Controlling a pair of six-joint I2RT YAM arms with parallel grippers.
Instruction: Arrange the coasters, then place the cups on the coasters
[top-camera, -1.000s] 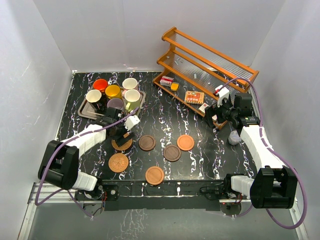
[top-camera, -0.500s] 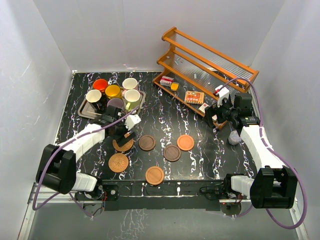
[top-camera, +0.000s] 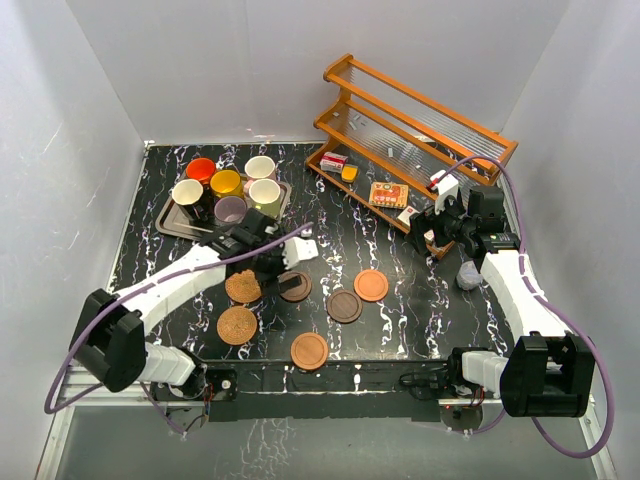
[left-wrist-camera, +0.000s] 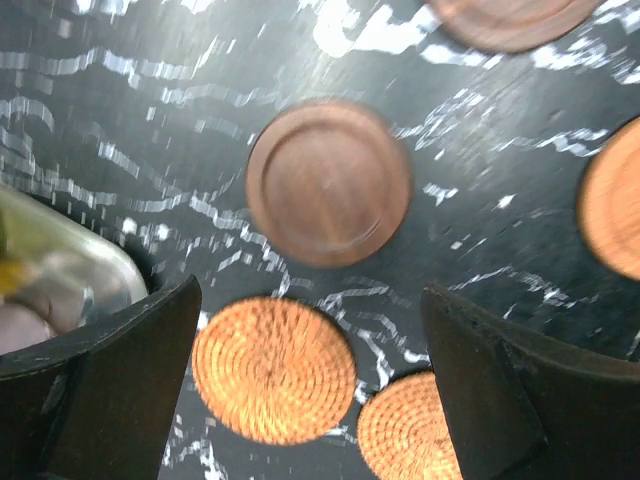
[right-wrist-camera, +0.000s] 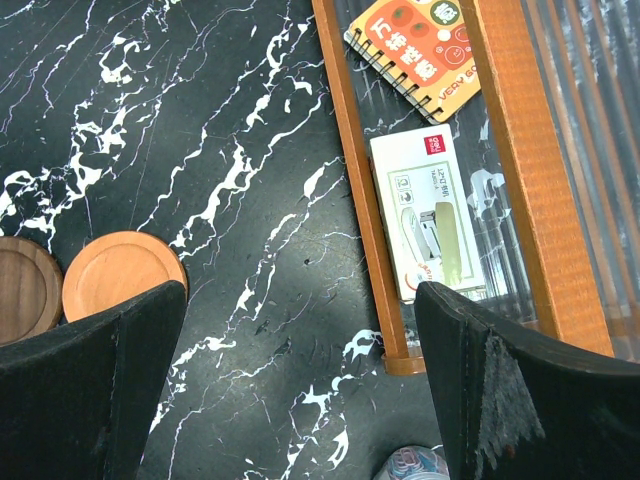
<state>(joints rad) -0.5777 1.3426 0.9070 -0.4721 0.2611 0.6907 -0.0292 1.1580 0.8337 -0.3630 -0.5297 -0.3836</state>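
**Left Hand Open Over the Coasters, Mugs All on the Tray**

Seen from above, my left gripper (top-camera: 278, 268) hangs just off the near-right corner of the metal tray (top-camera: 168, 226), fingers spread wide and holding nothing. My left arm reaches low across the black marbled table (top-camera: 400, 330), wrist bent down. Only this view shows all the cups. The orange mug (top-camera: 201, 170), yellow mug (top-camera: 225, 183), cream-pink mug (top-camera: 260, 167), pale green mug (top-camera: 264, 191), lilac mug (top-camera: 231, 209) and black mug (top-camera: 187, 193) stand crowded on the tray, none on a coaster.

All six coasters lie flat and apart, nearer me than the tray. The first woven coaster (top-camera: 243, 287) and first dark brown coaster (top-camera: 295, 290) sit side by side under my hand, and the second woven coaster (top-camera: 237, 325) lies nearer still. Further right of the tray are the second dark brown coaster (top-camera: 344, 305) and two orange-brown coasters (top-camera: 371, 285).

My left wrist camera adds texture — the tan discs' coiled weave, a shallow ring inside the dark disc's edge, and the tray's corner, blurred.

Well right of the tray, my right gripper (top-camera: 432, 235) is also wide open and empty beside the wooden rack (right-wrist-camera: 350, 150). Its camera shows a white box (right-wrist-camera: 430, 210) and a spiral notebook (right-wrist-camera: 420, 40) on the bottom shelf.
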